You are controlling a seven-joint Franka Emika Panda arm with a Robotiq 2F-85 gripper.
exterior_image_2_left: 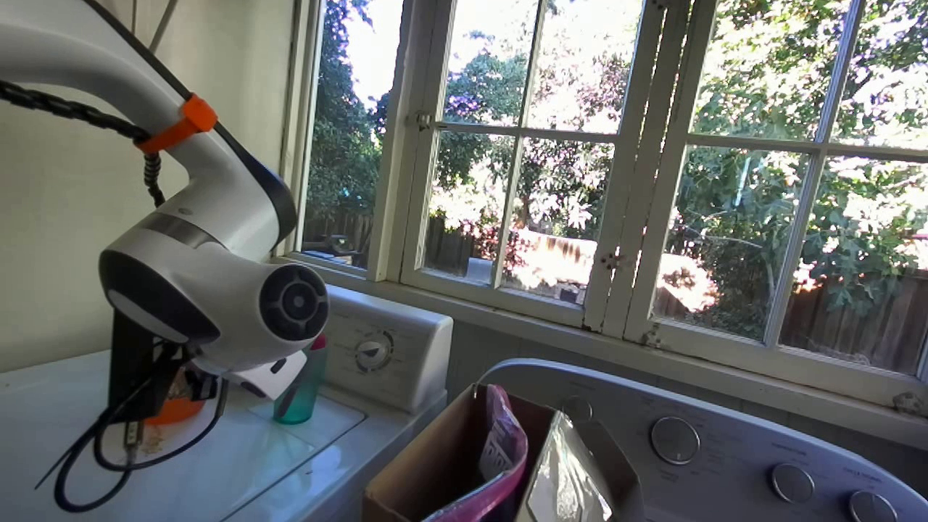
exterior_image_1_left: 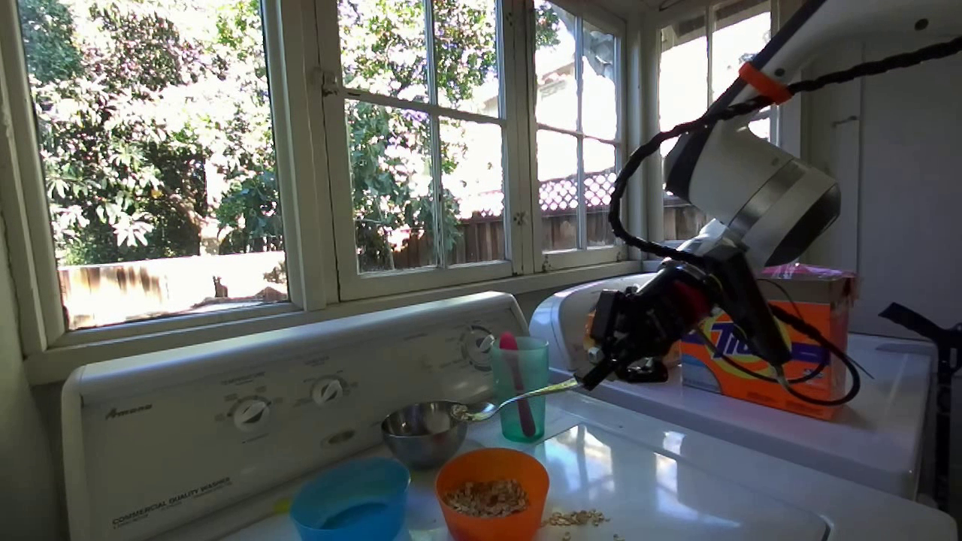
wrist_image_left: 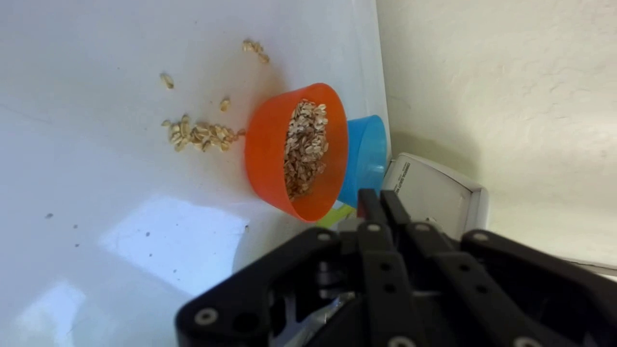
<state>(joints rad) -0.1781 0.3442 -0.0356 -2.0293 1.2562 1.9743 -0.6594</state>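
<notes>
Left to right in an exterior view, everything placed off the orange plastic cup (exterior_image_1_left: 492, 463), part-filled with pale oat-like flakes (exterior_image_1_left: 487, 500), on the glossy white washer top (exterior_image_1_left: 646, 481):
- Blue plastic cup (exterior_image_1_left: 387, 473) sat just left of it.
- Round steel bowl (exterior_image_1_left: 422, 447) sat behind-left.
- Shiny metal spoon (exterior_image_1_left: 537, 390) hung above and behind the orange cup, head pointing left, apparently bearing a few flakes.
- Translucent teal tumbler (exterior_image_1_left: 539, 421) stood behind-right, pink plastic utensil (exterior_image_1_left: 514, 367) leaning inside.
- Loose flakes (exterior_image_1_left: 577, 518) lay just right.
- Black two-finger hand (exterior_image_1_left: 588, 376) was up and right, clamped on the spoon's handle end.
- Orange cardboard Tide box (exterior_image_1_left: 751, 394) stood well right and behind.

My read: step in hand was carrying a spoonful, not yet tipped out. Next move called for a level spoon and a position check: its head overlapped the steel bowl's edge in line of sight, but I couldn't tell if it was over it.

Views: wrist view looked into the orange cup's mouth, showed strays beyond the main patch, and had the fingertips (wrist_image_left: 396, 207) close together; couldn't make out the spoon there. In an exterior view the white robot arm (exterior_image_2_left: 181, 283) hid most of the orange cup; no spoon or steel bowl visible, but the box's open top (exterior_image_2_left: 435, 460) was.
</notes>
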